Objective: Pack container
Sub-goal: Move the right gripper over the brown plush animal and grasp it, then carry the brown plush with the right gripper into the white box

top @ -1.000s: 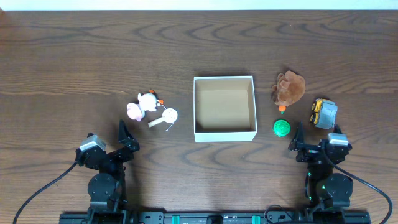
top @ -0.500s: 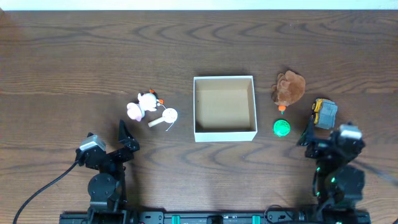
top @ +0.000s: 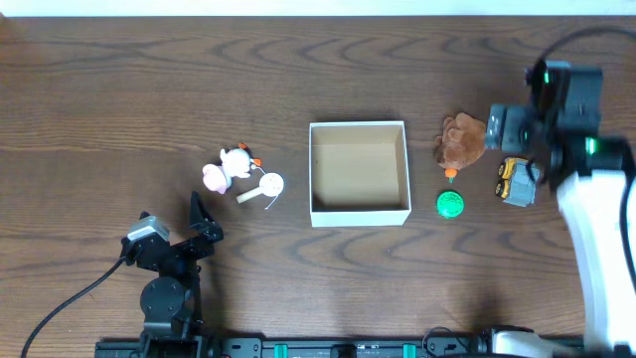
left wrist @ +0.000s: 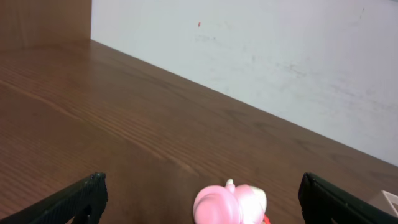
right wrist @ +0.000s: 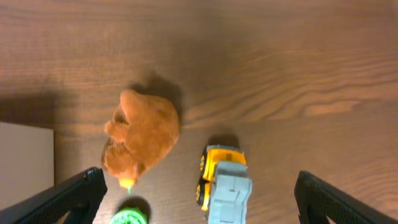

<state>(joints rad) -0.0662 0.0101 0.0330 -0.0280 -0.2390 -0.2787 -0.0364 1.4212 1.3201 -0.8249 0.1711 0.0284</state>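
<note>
The container (top: 360, 214), a square white-walled box with a tan inside, stands at the table's middle and holds nothing. Its edge shows in the right wrist view (right wrist: 25, 162). My right gripper (top: 515, 134) is open and empty, raised above a brown plush toy (top: 463, 141) and a yellow-grey toy truck (top: 517, 181). The right wrist view (right wrist: 199, 182) shows the plush (right wrist: 142, 137), the truck (right wrist: 224, 183) and a green ball (right wrist: 127, 218) between its fingers. My left gripper (top: 205, 221) is open and empty, held above the table at the front left. It (left wrist: 200, 186) faces a pink toy (left wrist: 229, 204).
The green ball (top: 450, 204) lies just right of the container's front corner. The pink-and-white toy (top: 227, 167) and a white round piece on a stick (top: 266, 186) lie left of the container. A pale wall borders the table's far edge.
My right arm has risen from its place at the front right and swung back over the truck and plush. The left arm and all objects have not moved.
</note>
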